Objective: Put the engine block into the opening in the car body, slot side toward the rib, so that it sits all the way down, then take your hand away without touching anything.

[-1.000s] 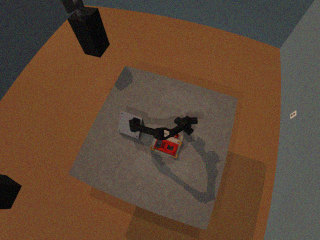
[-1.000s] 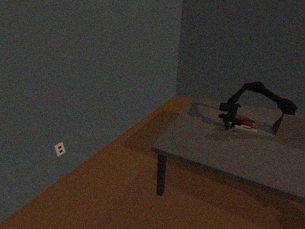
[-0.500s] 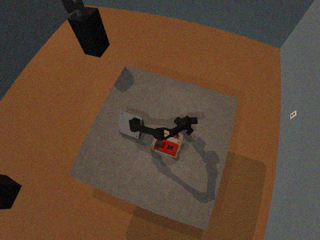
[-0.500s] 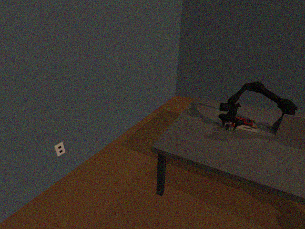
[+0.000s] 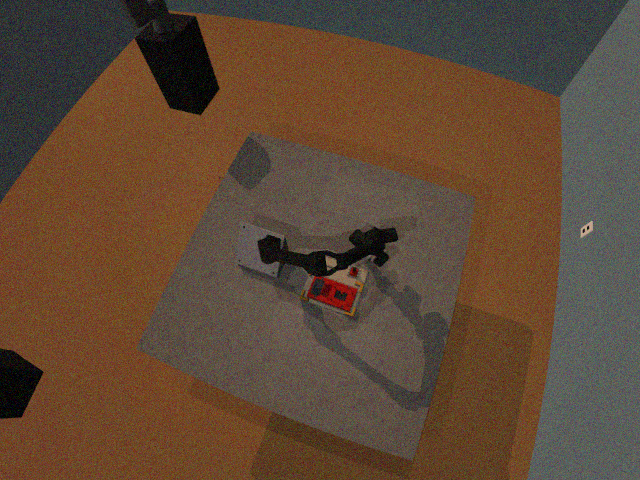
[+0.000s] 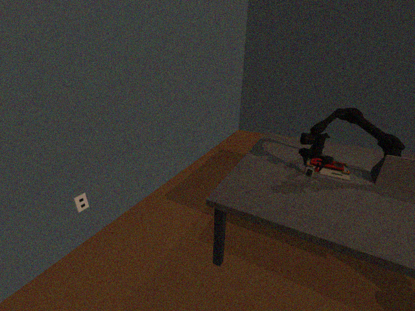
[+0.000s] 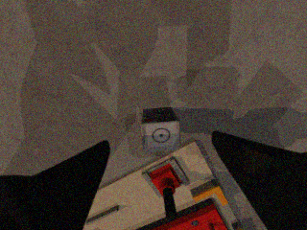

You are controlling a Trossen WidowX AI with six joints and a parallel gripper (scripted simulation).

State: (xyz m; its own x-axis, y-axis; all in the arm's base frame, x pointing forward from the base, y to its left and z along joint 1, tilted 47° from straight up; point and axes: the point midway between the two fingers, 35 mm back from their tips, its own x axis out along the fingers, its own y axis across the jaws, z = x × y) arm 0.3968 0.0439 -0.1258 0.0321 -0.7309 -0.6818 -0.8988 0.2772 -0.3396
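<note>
The engine block [image 7: 160,135] [image 6: 310,172], a small pale grey block with a dark top and a ring mark on its side, stands on the table just outside the car body's edge. The car body [image 7: 127,194] [image 5: 343,275] [image 6: 334,173] is cream with a red part and yellow corners. Its framed opening [image 7: 164,178] [image 5: 353,271] shows red inside, with no engine block in it. A black rod [image 7: 169,203] runs from there toward the red part. My gripper [image 7: 160,141] is open and empty, its fingertips wide apart to either side of the block in the wrist view. The slot and rib cannot be made out.
A light grey box [image 5: 250,250] [image 6: 399,173] under the arm's base stands on the grey table [image 5: 232,330] [image 6: 268,187] beside the car body. The arm arches over the car body. Large dark shapes [image 5: 180,67] hang at the left in the top view.
</note>
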